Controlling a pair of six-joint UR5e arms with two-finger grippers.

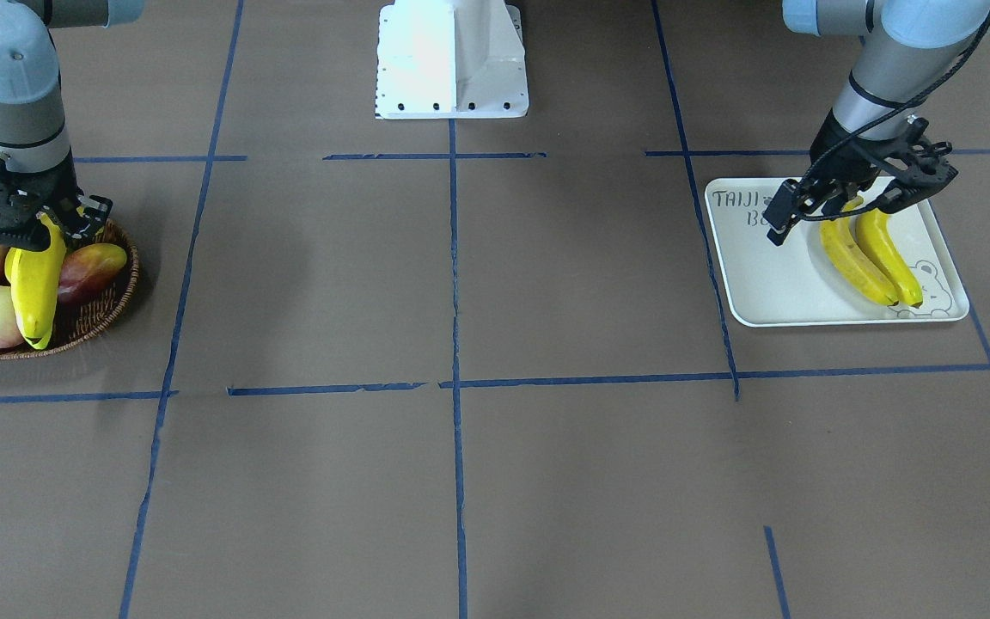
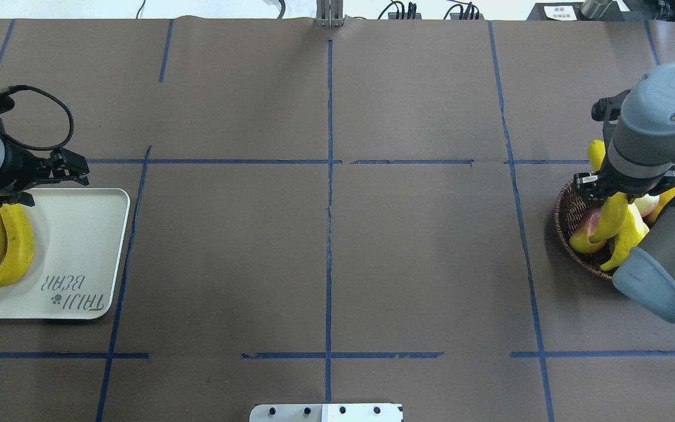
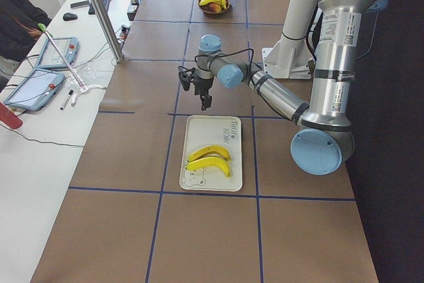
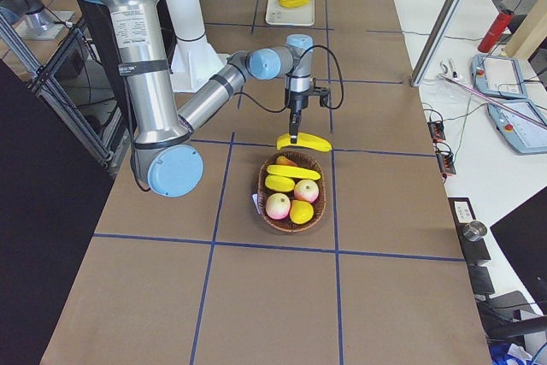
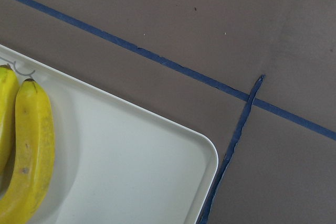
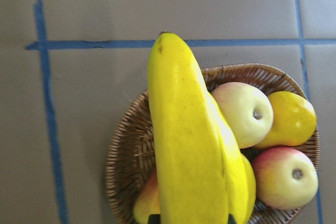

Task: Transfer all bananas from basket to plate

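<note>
I'm clenching the right gripper (image 1: 39, 225) off-centre on a banana (image 1: 35, 288) above the basket (image 1: 108, 314) | left gripper (image 1: 839, 211) is hanging released over the plate (image 1: 770, 284) | risk: banana pivoting loose in transit

Yellow banana (image 6: 185, 140) over wicker basket (image 6: 126, 148)

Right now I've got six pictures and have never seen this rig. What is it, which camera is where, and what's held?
Two robot arms work at a taped table, each ending in a two-finger gripper. There are six cameras: one faces the robot (sides mirrored there), one looks down from behind it, one sits at each table end, and one is on each wrist. The right gripper is shut on a banana, held above the wicker basket, which also holds apples and a mango. The left gripper hangs open and empty over the cream plate, where two bananas lie side by side.
</note>
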